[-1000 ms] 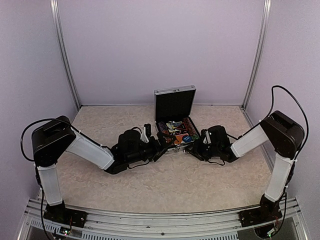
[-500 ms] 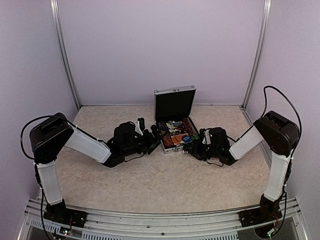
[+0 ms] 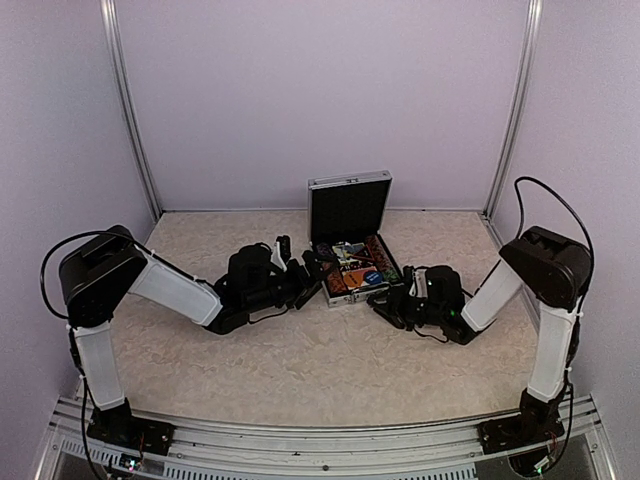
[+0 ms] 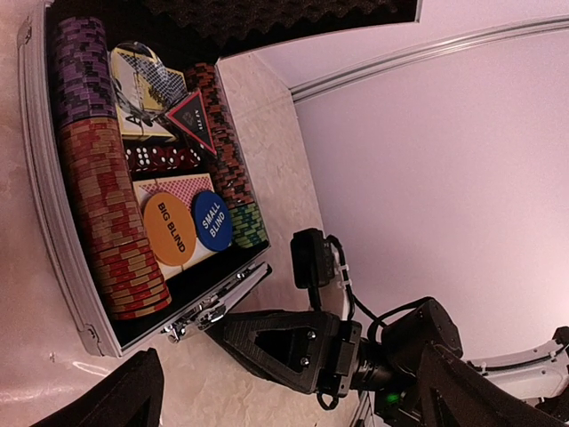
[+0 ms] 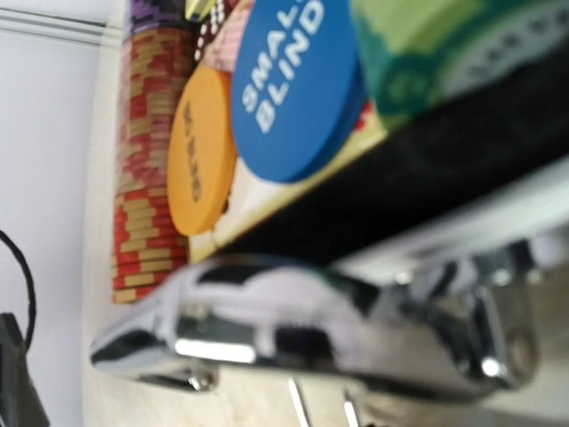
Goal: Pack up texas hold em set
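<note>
Top external view: from the near edge of the marbled tabletop point(image 3: 330, 370), both arms stretch toward a small silver aluminium briefcase point(image 3: 350, 183) that stands near the middle of the far edge with its lid upright. The left gripper point(image 3: 302, 258) is spread wide and empty, just beside the case's left wall. The right gripper point(image 3: 385, 300) sits at the front latch side; whether it pinches anything cannot be told. Inside lie two chip rows point(image 4: 102, 213), two card decks point(image 4: 147, 84), one orange disc point(image 4: 169, 229), one blue disc point(image 4: 212, 220) and one dark triangular marker point(image 4: 191, 116). Everything looks packed, so closing the case is probably the step in hand. The right claw would best steady the front while the left tips the lid down from behind, fingers clear of the rim.
</note>
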{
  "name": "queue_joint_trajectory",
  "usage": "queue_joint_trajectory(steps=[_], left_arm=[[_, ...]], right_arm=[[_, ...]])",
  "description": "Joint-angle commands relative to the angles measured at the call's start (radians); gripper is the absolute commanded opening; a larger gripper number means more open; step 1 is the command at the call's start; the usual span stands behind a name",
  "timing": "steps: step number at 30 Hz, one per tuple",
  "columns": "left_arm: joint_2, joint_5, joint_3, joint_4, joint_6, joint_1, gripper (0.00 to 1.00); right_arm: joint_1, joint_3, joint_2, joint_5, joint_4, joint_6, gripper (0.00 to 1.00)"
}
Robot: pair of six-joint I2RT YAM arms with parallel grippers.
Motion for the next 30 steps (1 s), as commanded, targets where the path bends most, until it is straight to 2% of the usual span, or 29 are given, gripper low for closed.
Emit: queue_joint_trajectory(steps=[1, 11, 21, 28, 30], left_arm=[[-0.023, 0.011, 0.005, 0.028, 0.010, 0.000, 0.99], [-0.033, 0.009, -0.003, 0.031, 0.010, -0.002, 0.99], [-0.035, 0.006, -0.014, 0.042, 0.010, -0.003, 0.99], [-0.043, 0.004, -0.026, 0.049, 0.010, -0.002, 0.99], [-0.045, 0.005, -0.026, 0.050, 0.011, 0.000, 0.99]], right_arm=[[0.007, -0.008, 0.063, -0.012, 0.069, 0.041, 0.38], [0.009, -0.058, 0.100, 0.024, 0.231, 0.163, 0.36], [0.016, -0.043, 0.131, 0.045, 0.292, 0.241, 0.24], [0.029, -0.025, 0.141, 0.057, 0.283, 0.262, 0.23], [0.031, -0.022, 0.144, 0.059, 0.280, 0.273, 0.18]])
